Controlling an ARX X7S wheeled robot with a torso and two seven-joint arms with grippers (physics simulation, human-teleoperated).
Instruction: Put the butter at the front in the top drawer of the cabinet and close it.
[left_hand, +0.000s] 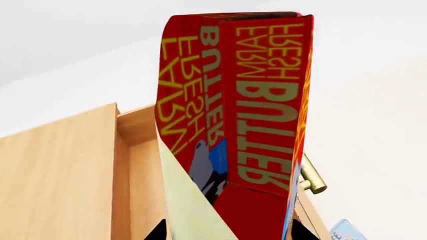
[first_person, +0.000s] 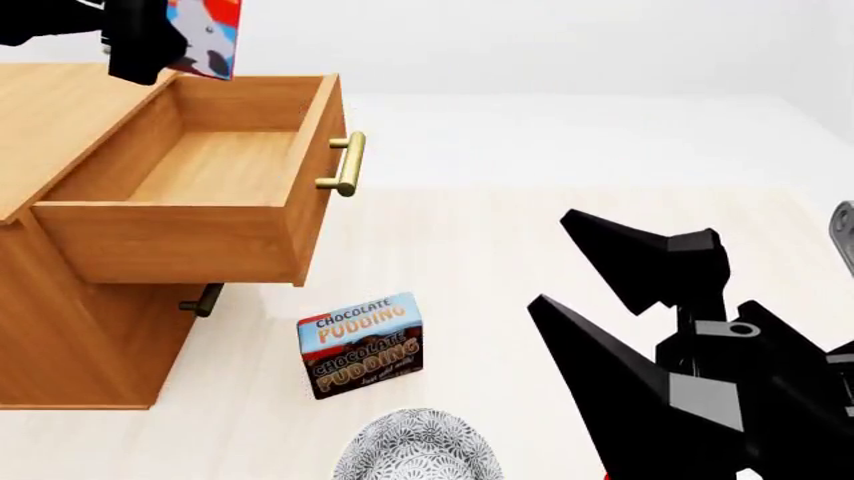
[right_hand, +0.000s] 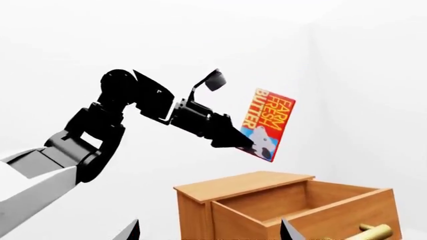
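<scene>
The left gripper (right_hand: 243, 145) is clamping the butter (right_hand: 268, 125) above the open top drawer (first_person: 227, 165). At the head view's five o'clock, the right gripper (first_person: 567, 265) is gaping empty.

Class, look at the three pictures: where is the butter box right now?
The butter box is in the air, gripped by the left gripper above the back of the open top drawer, at the head view's upper left.
</scene>
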